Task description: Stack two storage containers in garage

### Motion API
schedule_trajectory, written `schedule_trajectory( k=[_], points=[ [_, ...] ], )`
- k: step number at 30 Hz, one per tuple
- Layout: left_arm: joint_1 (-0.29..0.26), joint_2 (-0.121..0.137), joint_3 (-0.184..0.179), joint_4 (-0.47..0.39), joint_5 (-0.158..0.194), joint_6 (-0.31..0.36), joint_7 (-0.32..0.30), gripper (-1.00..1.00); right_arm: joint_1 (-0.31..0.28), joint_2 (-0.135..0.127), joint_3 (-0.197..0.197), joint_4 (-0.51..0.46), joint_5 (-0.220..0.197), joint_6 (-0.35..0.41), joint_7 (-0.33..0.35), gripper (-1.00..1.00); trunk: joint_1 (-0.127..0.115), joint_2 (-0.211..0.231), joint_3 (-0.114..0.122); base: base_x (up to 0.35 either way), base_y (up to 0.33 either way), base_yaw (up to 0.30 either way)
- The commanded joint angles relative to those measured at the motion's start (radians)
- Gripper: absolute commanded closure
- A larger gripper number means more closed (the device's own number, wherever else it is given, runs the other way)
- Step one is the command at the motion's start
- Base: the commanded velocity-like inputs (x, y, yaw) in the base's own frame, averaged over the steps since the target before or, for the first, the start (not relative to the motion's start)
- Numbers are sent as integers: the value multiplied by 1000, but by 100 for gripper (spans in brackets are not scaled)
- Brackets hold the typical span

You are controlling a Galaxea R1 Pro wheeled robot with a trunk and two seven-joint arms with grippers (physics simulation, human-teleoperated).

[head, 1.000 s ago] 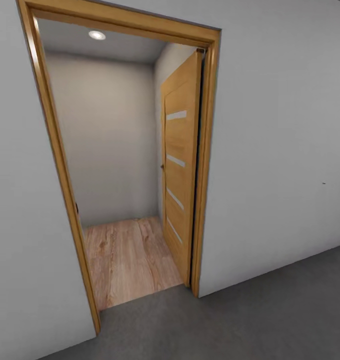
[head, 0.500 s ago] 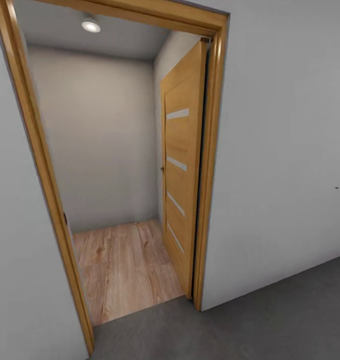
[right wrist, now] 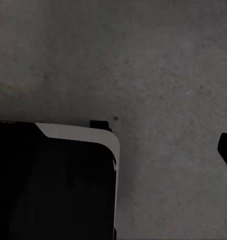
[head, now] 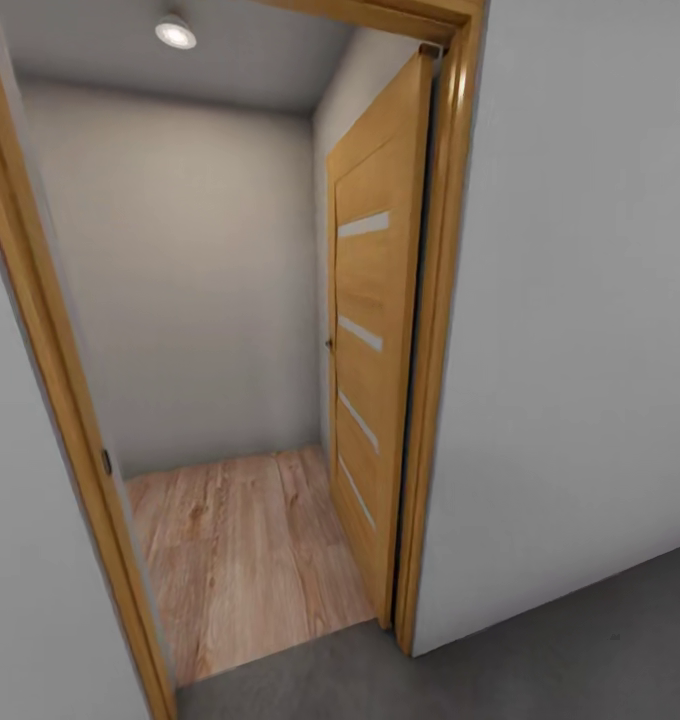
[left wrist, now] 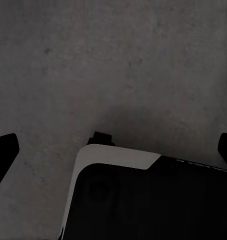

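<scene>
1. In the head view an open doorway with a wooden frame [head: 435, 330] stands at about 12 o'clock, set in a pale grey wall [head: 580, 330].
2. The wooden door [head: 372, 330], with pale slits, is swung inward at about 1 o'clock.
3. Beyond it lie light wood planks [head: 245, 550] and a ceiling lamp [head: 175, 32]; on the near side is the floor [head: 580, 650], dark grey concrete.
4. Left gripper [left wrist: 113, 150]: dark fingers [left wrist: 3, 150] stand wide apart over the concrete, holding nothing.
5. Right gripper: one finger [right wrist: 226, 150] shows at the picture's edge; whether the pair is apart, I cannot tell.
6. The robot's black-and-white base [left wrist: 143, 195] sits below both wrists.
</scene>
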Motion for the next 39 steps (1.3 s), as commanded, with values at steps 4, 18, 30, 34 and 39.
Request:
schedule_trajectory(
  k=[4,18,30,34,39],
  points=[
    [-1,0,0,1,5,-3,1,-100,-1,0,8,3,-8,-5,0,-100,1,-1,-2,321,-77,246],
    [-1,0,0,1,5,-3,2,-100,-1,0,8,3,-8,-5,0,-100,1,-1,-2,321,-90,269],
    [-1,0,0,1,5,-3,4,-100,-1,0,8,3,-8,-5,0,-100,1,-1,-2,321,-91,270],
    [-1,0,0,1,5,-3,4,-100,-1,0,8,3,-8,-5,0,-100,1,-1,-2,321,-91,270],
    [-1,0,0,1,5,-3,4,-100,-1,0,9,3,-8,-5,0,-100,1,-1,-2,321,-91,270]
  ],
)
